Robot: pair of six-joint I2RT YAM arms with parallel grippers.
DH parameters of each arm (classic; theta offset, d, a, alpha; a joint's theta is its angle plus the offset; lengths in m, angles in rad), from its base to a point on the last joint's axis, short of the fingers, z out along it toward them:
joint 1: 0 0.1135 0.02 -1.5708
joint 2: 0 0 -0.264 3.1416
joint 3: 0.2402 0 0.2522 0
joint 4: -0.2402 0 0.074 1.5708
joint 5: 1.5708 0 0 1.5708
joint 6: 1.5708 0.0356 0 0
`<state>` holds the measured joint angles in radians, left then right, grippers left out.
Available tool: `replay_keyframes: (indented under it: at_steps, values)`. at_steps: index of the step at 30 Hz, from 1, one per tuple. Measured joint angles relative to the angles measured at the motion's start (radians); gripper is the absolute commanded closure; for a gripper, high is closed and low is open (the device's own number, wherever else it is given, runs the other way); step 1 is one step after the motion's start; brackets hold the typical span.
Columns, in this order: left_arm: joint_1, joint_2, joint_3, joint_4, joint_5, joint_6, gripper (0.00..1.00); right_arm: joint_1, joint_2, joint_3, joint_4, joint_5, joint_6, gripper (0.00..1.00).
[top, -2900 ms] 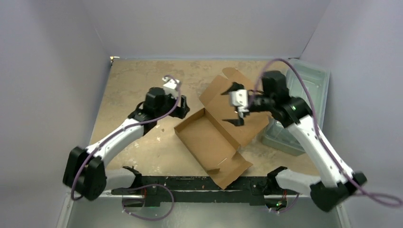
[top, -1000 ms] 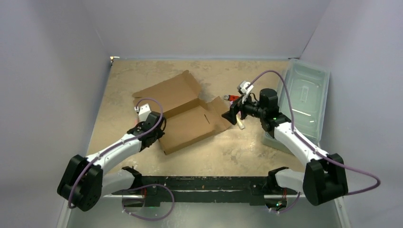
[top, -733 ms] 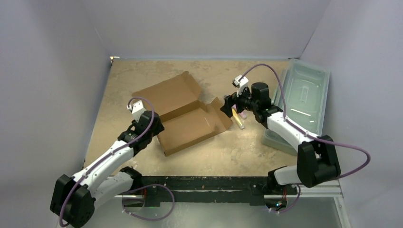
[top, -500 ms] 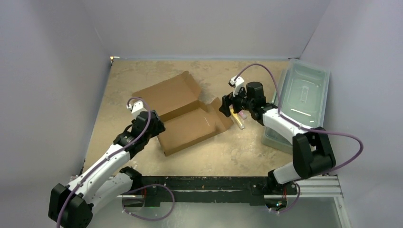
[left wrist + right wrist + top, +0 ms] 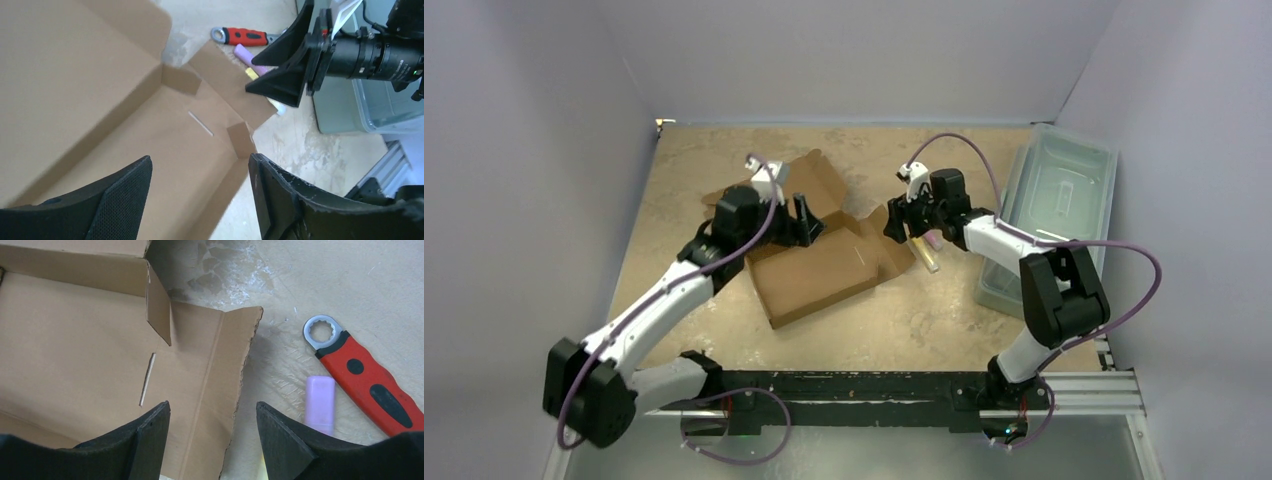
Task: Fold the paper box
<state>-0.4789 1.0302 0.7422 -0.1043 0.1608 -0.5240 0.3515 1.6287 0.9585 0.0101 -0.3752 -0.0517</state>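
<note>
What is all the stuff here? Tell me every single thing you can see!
paper box: one, brown, open, middle of the table
wrench: one, red handle with silver ring end, right of the box
block: one, lilac, beside the wrench
stick: one, yellowish, near the block
bin: one, see-through grey-green, table's right edge
table: one, mottled tan
left gripper: one, black, open, above the box
right gripper: one, black, open, above the box's right flap
</note>
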Motion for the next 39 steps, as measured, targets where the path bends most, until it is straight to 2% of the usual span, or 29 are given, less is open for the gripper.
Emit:
replay_keyframes:
  at_steps: [3,6,11,19,23,30,39]
  values:
    - [0.001,0.155,0.153,-0.019,0.032,0.112,0.31,0.0,0.009,0.004,-0.007,0.0,-0.001,0.36]
    - [0.001,0.212,0.187,-0.013,0.038,0.192,0.3,0.0,0.021,0.013,-0.01,0.0,-0.003,0.42]
    - [0.007,0.217,0.115,0.011,0.037,0.261,0.3,0.0,0.082,0.055,-0.031,-0.01,-0.013,0.62]
    - [0.04,0.164,0.096,0.021,0.043,0.303,0.31,0.0,0.133,0.098,-0.077,-0.021,-0.02,0.81]
    - [0.04,0.156,0.096,0.02,0.062,0.309,0.33,-0.001,0.132,0.098,-0.08,-0.039,-0.02,1.0]
    - [0.041,0.19,0.096,0.022,0.147,0.31,0.33,0.008,0.121,0.105,-0.095,-0.06,-0.026,1.0]
    - [0.042,0.256,0.095,0.037,0.226,0.307,0.36,0.117,0.025,0.132,-0.114,0.059,-0.097,1.0]
